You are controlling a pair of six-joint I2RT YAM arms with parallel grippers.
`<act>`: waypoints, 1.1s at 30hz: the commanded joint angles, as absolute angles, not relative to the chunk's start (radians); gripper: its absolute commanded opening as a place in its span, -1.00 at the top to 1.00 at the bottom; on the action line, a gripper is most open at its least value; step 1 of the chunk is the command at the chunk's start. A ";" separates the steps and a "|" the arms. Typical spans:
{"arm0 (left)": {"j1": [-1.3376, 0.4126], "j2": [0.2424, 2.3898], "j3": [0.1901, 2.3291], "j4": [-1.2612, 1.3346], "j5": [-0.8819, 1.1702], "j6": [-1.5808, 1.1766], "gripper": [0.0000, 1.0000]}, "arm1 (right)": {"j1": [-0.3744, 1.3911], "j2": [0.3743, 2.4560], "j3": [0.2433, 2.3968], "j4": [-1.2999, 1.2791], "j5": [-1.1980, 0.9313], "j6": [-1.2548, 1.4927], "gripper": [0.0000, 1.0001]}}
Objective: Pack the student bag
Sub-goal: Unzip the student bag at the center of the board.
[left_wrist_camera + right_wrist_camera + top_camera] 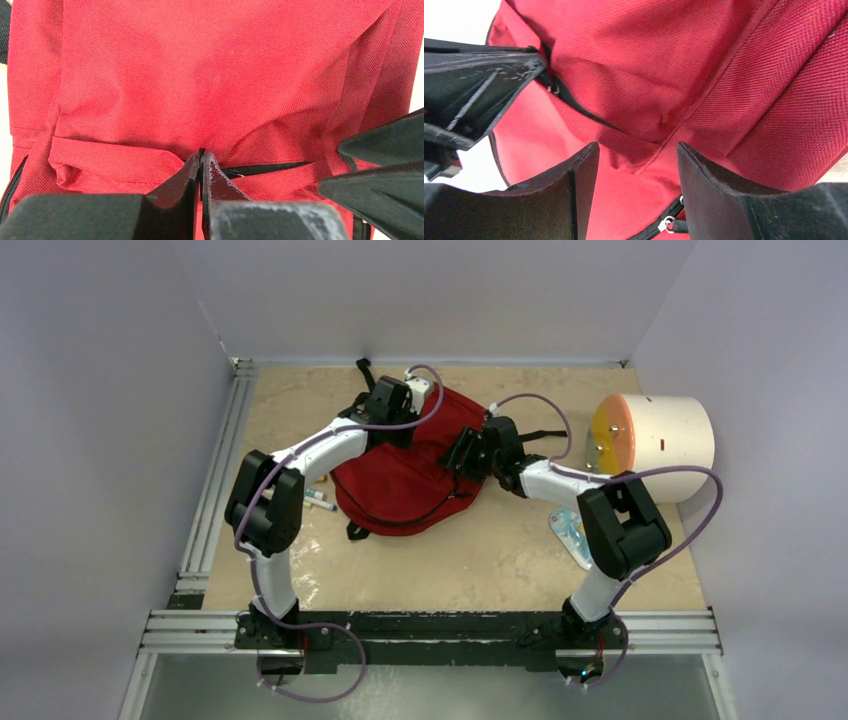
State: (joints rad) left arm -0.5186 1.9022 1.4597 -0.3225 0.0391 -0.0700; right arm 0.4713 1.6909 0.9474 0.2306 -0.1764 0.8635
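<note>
Bag [400, 490] lies flat mid-table [500, 560], ahead of both my bases, with pens [318, 502] just beside its left edge. My right claw [638, 150] hangs over the bag's right side, jaws apart, with red cloth and a black zipper with its metal pull showing between the fingers and nothing held. A little farther in, my left claw [201, 156] is pressed together, its tips pinching the zipper pull [553, 89] on the pocket's black zipper line, and the fabric puckers around them. The two claws sit near each other, close enough that my right wrist view shows the left fingers. Off to the bag's right, well apart, a cream cylinder [655, 445] lies on its side.
</note>
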 commanded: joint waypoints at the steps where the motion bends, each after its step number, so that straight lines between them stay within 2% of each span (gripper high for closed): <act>1: -0.526 1.875 1.454 -0.309 0.062 -0.083 1.00 | 0.472 1.710 1.004 0.270 -0.192 0.887 -0.23; 7: -0.529 1.879 1.454 -0.309 0.067 -0.084 1.00 | 0.488 1.734 0.989 0.276 -0.196 0.890 -0.26; 9: -0.533 1.882 1.454 -0.309 0.069 -0.087 1.00 | 0.488 1.743 0.981 0.287 -0.206 0.893 -0.20; 12: -0.533 1.884 1.457 -0.309 0.070 -0.090 1.00 | 0.488 1.748 0.961 0.332 -0.236 0.908 0.04; 16: -0.533 1.893 1.458 -0.311 0.058 -0.092 1.00 | 0.488 1.764 0.950 0.377 -0.285 0.916 0.62; 20: -0.533 1.905 1.462 -0.318 0.042 -0.098 1.00 | 0.489 1.758 0.930 0.380 -0.294 0.915 0.96; 33: -0.468 1.930 1.554 -0.341 -0.153 -0.090 1.00 | 0.486 1.700 0.865 0.337 -0.243 0.919 1.00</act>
